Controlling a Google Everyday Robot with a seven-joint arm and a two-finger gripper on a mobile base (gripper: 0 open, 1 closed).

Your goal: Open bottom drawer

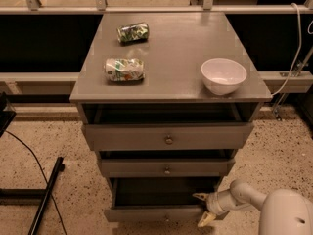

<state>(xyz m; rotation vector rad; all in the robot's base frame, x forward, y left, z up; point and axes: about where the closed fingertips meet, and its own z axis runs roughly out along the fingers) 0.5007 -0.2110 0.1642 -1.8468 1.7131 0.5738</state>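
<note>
The grey cabinet has three drawers, all pulled out somewhat. The bottom drawer (pixel 156 212) is the lowest one; it stands pulled out, its dark inside shows, and its knob sits at the frame's bottom edge. My gripper (pixel 202 208) is at the right end of the bottom drawer's front, with one pale finger above the front's top edge and one below and in front of it. The fingers are spread apart and hold nothing that I can see. My white arm (pixel 254 199) comes in from the lower right.
On the cabinet top (pixel 171 58) lie two crushed cans (pixel 133 32) (pixel 124 69) and a white bowl (pixel 223 75). The top drawer (pixel 168 136) and middle drawer (pixel 166 167) jut out above my gripper. A black cable and bar (pixel 46 195) lie on the floor at left.
</note>
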